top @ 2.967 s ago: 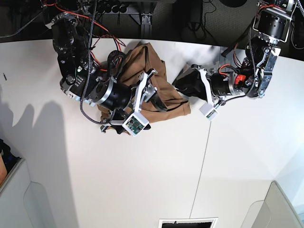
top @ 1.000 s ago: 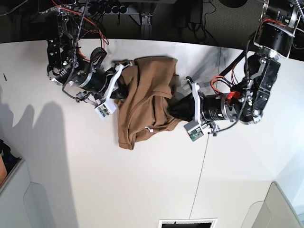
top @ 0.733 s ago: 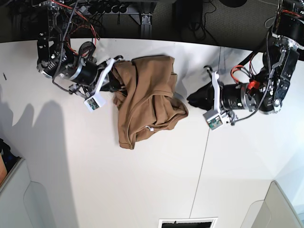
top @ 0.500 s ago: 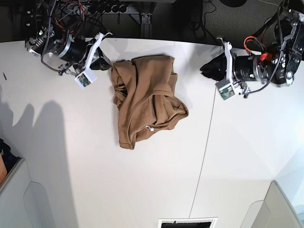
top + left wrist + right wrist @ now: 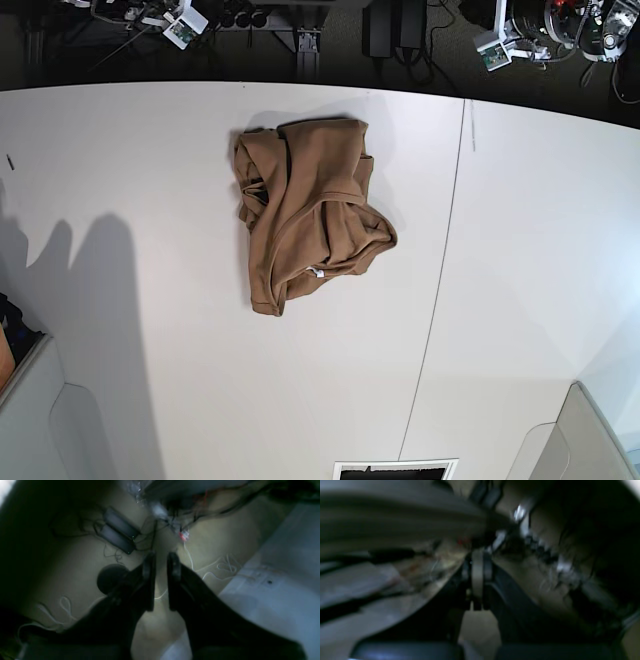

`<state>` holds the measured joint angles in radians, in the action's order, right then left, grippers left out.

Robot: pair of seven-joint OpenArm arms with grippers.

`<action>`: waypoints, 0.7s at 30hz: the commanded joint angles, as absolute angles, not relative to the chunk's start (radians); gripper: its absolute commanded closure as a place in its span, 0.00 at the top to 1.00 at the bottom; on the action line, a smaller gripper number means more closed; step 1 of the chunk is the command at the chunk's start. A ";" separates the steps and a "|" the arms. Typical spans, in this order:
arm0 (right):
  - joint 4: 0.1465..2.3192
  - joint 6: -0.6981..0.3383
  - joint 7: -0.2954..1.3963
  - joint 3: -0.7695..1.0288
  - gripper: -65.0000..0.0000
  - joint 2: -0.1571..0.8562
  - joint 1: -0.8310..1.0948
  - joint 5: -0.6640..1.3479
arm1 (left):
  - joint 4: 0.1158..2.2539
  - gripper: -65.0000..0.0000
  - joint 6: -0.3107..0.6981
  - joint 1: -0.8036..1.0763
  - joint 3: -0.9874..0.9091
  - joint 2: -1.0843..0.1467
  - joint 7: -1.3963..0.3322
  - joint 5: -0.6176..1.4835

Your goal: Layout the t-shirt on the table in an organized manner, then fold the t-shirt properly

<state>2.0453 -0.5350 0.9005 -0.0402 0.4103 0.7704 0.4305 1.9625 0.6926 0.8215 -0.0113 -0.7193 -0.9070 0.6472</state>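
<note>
The tan-brown t-shirt lies crumpled in a bunched heap on the white table, left of the middle, with its small white label showing near the lower edge. Both arms are pulled back past the table's far edge, far from the shirt. The left wrist camera housing shows at top right, the right one at top left. In the left wrist view my left gripper is empty, its jaws nearly together. In the right wrist view my right gripper is also empty and shut. Both point at dark floor and cables.
A thin dark seam runs down the table right of the shirt. Grey bins stand at the lower left and lower right. A dark slot sits at the front edge. Cables and gear lie behind the far edge.
Both grippers let go of the shirt and drew back off the table to the far edge. The shirt stays crumpled where it was dropped.
</note>
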 commanded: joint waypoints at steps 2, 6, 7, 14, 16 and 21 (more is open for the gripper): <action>1.979 -0.539 0.883 -0.041 0.00 0.418 0.773 0.432 | 1.887 0.13 0.698 0.828 0.017 -0.704 -0.883 0.607; 1.798 -0.536 0.834 -0.060 0.00 0.418 0.712 0.415 | 1.700 0.13 0.698 0.768 0.115 -0.657 -0.854 0.513; 1.750 -0.529 0.836 -0.072 0.00 0.418 0.685 0.415 | 1.654 0.13 0.698 0.741 0.146 -0.643 -0.854 0.490; 1.391 -0.479 0.891 -0.192 0.00 0.397 0.516 0.392 | 1.275 0.13 0.562 0.486 0.417 -0.538 -0.857 0.398; 1.291 -0.487 0.891 -0.225 0.00 0.377 0.470 0.368 | 1.164 0.13 0.552 0.409 0.486 -0.498 -0.862 0.398; 1.109 -0.485 0.948 -0.251 0.00 0.318 0.373 0.341 | 0.970 0.13 0.552 0.284 0.606 -0.390 -0.884 0.398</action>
<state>1.0985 -0.4828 0.9409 -0.2539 0.3088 0.3740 0.3344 0.9634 0.5457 0.2756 0.6064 -0.3801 -0.8738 0.3931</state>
